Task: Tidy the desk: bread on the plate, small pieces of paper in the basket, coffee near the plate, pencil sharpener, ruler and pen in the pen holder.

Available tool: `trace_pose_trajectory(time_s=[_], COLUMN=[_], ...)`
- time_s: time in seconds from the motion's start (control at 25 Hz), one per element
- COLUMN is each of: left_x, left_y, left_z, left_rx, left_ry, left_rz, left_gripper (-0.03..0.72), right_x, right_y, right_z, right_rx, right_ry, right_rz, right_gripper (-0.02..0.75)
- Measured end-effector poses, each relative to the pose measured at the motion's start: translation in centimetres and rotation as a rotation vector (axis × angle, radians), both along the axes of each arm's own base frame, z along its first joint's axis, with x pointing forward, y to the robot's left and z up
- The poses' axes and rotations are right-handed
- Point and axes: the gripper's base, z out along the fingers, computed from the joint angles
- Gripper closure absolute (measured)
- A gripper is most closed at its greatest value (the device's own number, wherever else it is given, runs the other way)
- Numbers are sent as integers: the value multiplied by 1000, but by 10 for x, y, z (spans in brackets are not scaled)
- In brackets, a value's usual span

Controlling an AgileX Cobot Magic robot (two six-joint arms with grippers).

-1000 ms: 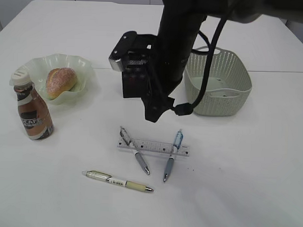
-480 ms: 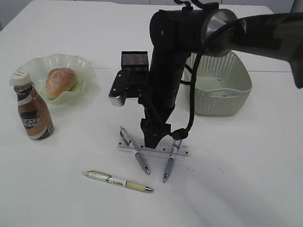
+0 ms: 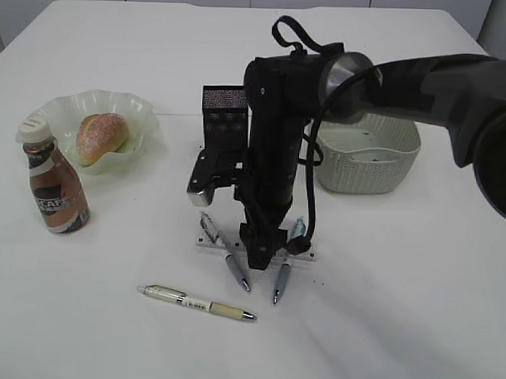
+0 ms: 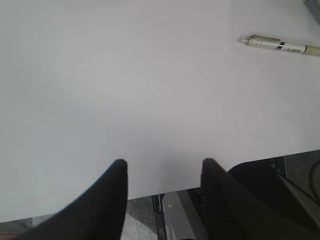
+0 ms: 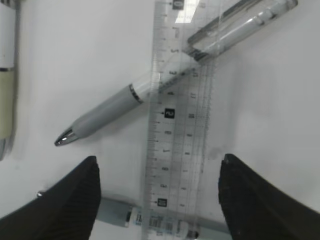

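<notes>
My right gripper (image 3: 256, 258) (image 5: 159, 167) hangs open just above the clear ruler (image 5: 180, 125) (image 3: 307, 253), one finger on each side of its width. A grey pen (image 5: 110, 112) (image 3: 234, 268) lies across the ruler's far part, and a blue pen (image 3: 283, 278) (image 5: 117, 212) runs under its near end. A beige pen (image 3: 197, 303) (image 4: 280, 46) lies apart in front. Behind the arm stands the black mesh pen holder (image 3: 225, 114). The bread (image 3: 102, 137) rests on the green plate (image 3: 143, 111), with the coffee (image 3: 53, 187) beside it. My left gripper (image 4: 162, 167) is open and empty at the desk's edge. Paper pieces and pencil sharpener are out of view.
The grey-green basket (image 3: 378, 165) stands at the right behind the right arm. The arm's black body hides the middle of the ruler in the exterior view. Bare white desk (image 3: 398, 311) stretches in front and to the right of the pens.
The right arm has come down to the ruler, uncovering the pen holder. Pens, ruler, bread and coffee have not moved.
</notes>
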Motion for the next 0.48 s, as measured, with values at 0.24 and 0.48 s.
trace_pose_trajectory(time_s=[0.24,0.48], left_x=[0,0], left_y=[0,0], left_z=[0,0], left_rx=[0,0], left_ry=[0,0], left_rz=[0,0], left_gripper=[335,335], right_x=[0,1], right_y=[0,-1], right_z=[-11,-11], right_rx=[-13,-23], right_ry=[18,12], right_rz=[1,7], right_gripper=[195,195])
